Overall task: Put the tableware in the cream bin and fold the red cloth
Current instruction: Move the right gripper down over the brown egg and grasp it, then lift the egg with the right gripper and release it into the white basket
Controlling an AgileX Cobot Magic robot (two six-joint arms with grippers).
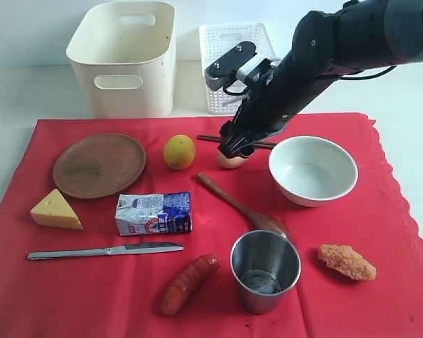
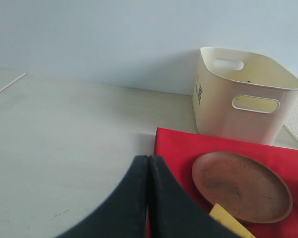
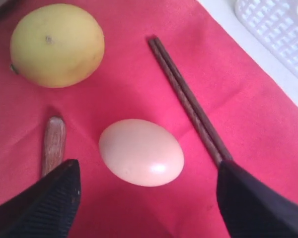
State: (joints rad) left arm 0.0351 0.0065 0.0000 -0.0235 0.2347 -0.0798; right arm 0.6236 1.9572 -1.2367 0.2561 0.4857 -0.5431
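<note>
1. The cream bin [image 1: 151, 84] stood upright on the tabletop [image 1: 28, 91], just behind the flat red cloth [image 1: 381, 232] and beside the white lattice basket [image 1: 215, 102]. All the tableware lay outside it, on the cloth.
2. The white bowl [image 1: 313, 171] sat upright, its inside bare white. The steel cup [image 1: 264, 271] stood upright in front of it, with the brown wooden spoon [image 1: 240, 204] ending just beside its rim.
3. The round brown plate [image 1: 99, 165] lay in front of the bin, the steel table knife [image 1: 106, 251] nearer the front edge, and the dark chopsticks [image 3: 188, 104] just beside the egg [image 3: 141, 152].
4. The right jaws stood spread on either side of the egg, apart from it.
5. The left jaws were pressed together on nothing, high above the table.
</note>
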